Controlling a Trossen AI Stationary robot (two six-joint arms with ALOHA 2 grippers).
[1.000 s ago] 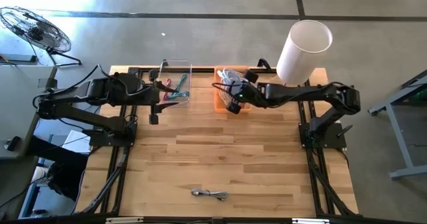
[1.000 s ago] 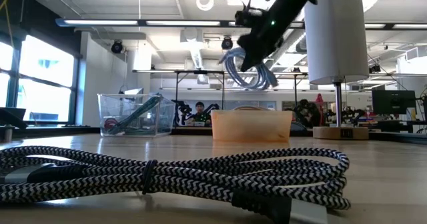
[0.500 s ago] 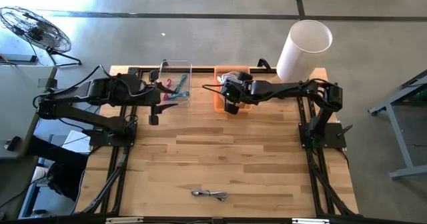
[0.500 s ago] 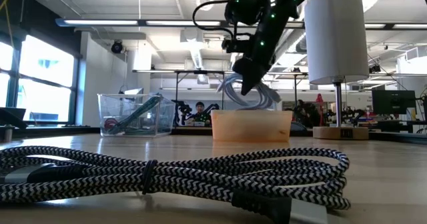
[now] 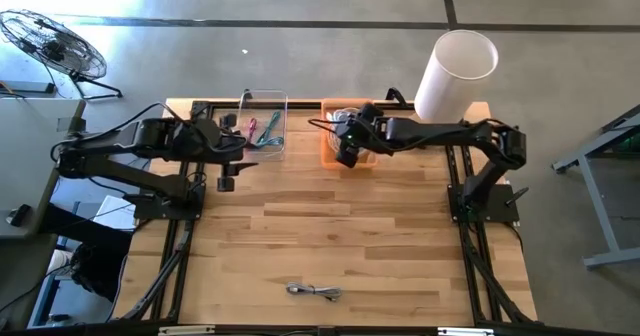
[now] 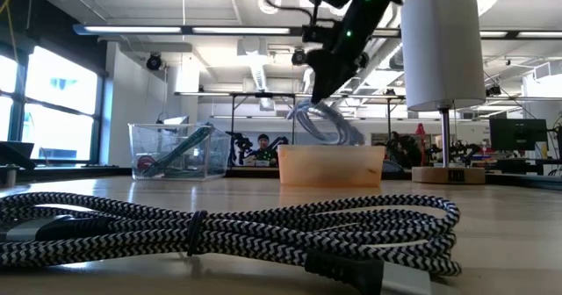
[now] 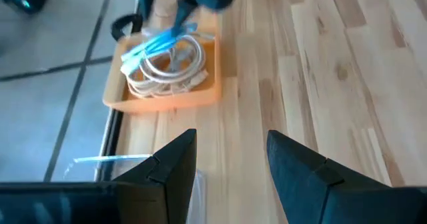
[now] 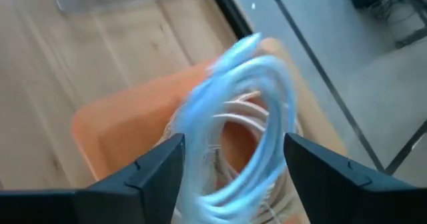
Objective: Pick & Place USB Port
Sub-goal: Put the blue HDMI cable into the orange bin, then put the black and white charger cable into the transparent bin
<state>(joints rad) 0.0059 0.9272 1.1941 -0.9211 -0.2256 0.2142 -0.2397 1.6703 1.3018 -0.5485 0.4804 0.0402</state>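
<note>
A light-blue coiled USB cable (image 8: 245, 111) shows blurred just under my right gripper (image 8: 233, 164), which is open above the orange bin (image 5: 328, 148). In the low view the coil (image 6: 323, 124) reaches down into the bin (image 6: 332, 165), onto white cables (image 7: 167, 74) lying there. My left gripper (image 7: 230, 147) is open and holds nothing, at the near side of the clear bin (image 5: 262, 126). A black-and-white braided cable (image 5: 313, 292) lies coiled near the table's near edge. My right gripper stands open right over the light-blue coil's top (image 6: 314, 106), fingers slanting down from the table's right. Blur hides whether a finger touches the coil. The coil's lower part is inside the orange bin.
The clear bin (image 6: 176, 150) holds red and green cables. A tall white cylinder (image 5: 455, 76) on a stand rises at the far right, close behind my right arm. Bare wooden table lies between the bins and the braided cable (image 6: 228, 229).
My right gripper has lowered the light-blue coil a little over the orange bin, then opened. The coil has sunk from hanging clear above the bin to reaching into it. My left arm has drawn back a little toward the table's left edge.
</note>
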